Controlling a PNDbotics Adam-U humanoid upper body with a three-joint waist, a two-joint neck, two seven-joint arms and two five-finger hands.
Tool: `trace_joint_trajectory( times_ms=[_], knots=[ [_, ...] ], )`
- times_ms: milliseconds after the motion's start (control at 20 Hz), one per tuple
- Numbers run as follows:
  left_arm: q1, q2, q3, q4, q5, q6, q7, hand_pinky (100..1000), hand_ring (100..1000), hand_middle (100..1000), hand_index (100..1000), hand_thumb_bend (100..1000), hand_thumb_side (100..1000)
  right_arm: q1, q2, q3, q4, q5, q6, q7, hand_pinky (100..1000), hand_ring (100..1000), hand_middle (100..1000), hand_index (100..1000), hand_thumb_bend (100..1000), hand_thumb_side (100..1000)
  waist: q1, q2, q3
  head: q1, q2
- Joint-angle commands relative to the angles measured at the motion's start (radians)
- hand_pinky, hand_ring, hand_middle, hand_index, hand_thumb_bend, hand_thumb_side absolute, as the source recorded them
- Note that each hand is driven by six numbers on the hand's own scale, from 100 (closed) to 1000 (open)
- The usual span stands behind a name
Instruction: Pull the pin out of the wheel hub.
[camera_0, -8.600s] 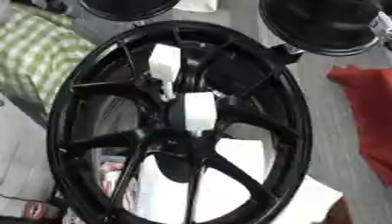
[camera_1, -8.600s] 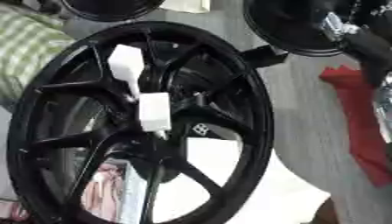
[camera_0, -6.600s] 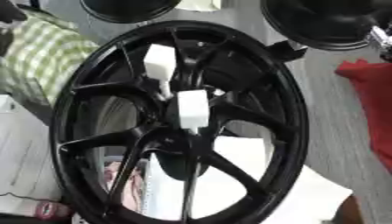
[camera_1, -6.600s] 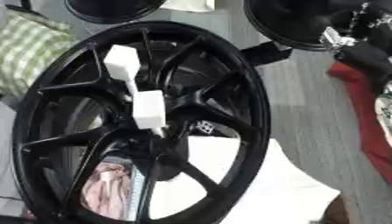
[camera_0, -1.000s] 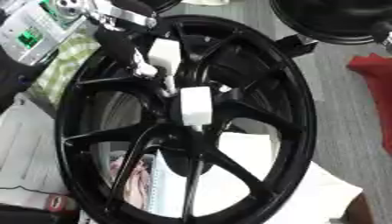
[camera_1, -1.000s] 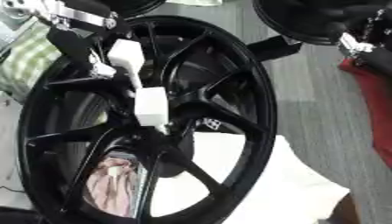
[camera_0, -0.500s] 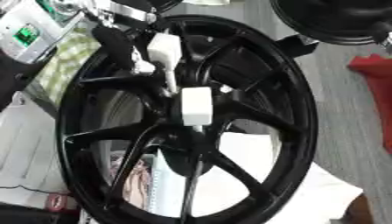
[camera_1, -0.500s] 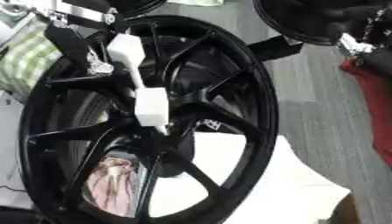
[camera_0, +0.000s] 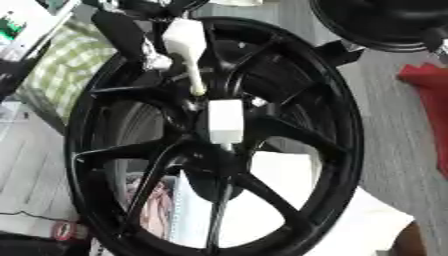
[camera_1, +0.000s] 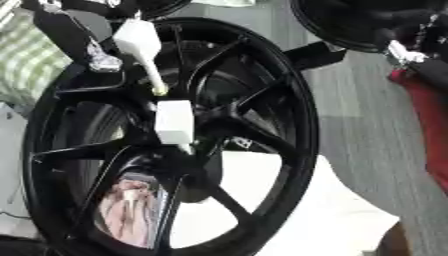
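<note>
A black spoked wheel hub fills both views. Two white pins stand near its centre. The upper white pin tapers to a thin tip and leans over the upper spokes; its tip seems to be just above the hub. My left hand comes in from the top left and has its fingers curled on this pin's wide end. Lower down, the blocky second white pin sits at the hub's centre. My right arm shows at the upper right edge, away from the wheel, with its fingers in view.
A green checked cloth lies left of the wheel and a red cloth lies on the right. Another black wheel sits at the top right. White paper lies under the hub. A small red-and-white can is at the bottom left.
My left hand came in from the top left and closed on the upper white pin. The pin has risen and tilted, and its thin tip now shows. The camera has shifted too.
</note>
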Motion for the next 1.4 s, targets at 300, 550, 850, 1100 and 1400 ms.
trace_joint_trajectory(
  times_ms=[300,550,850,1100,1400],
  knots=[
    [0.059,0.196,0.23,-0.03,0.092,0.018,0.067,656,517,375,551,100,245,0.007,-0.035,-0.027,-0.007,0.001,-0.008,-0.016,876,750,594,743,358,242,-0.003,-0.037,0.025,-0.032,0.009],
    [0.228,0.333,0.409,0.012,0.183,0.012,0.181,663,512,371,561,100,247,0.016,-0.043,-0.046,-0.011,0.004,-0.016,-0.033,876,750,594,743,362,235,-0.005,-0.042,0.04,-0.053,0.013],
    [0.478,0.441,0.549,0.069,0.21,0.0,0.319,666,521,383,576,100,247,0.015,-0.042,-0.054,-0.016,0.005,-0.02,-0.041,875,750,593,743,363,231,-0.017,-0.046,0.054,-0.062,0.008],
    [0.636,0.449,0.628,0.114,0.16,-0.011,0.42,668,533,409,603,100,290,0.01,-0.037,-0.059,-0.02,0.005,-0.023,-0.044,875,750,593,743,361,231,-0.027,-0.046,0.06,-0.067,-0.005],
    [0.75,0.415,0.67,0.156,0.188,-0.005,0.466,717,621,560,743,100,435,0.006,-0.03,-0.072,-0.023,0.003,-0.03,-0.057,875,750,593,742,368,225,-0.035,-0.041,0.065,-0.074,-0.018]
  ],
)
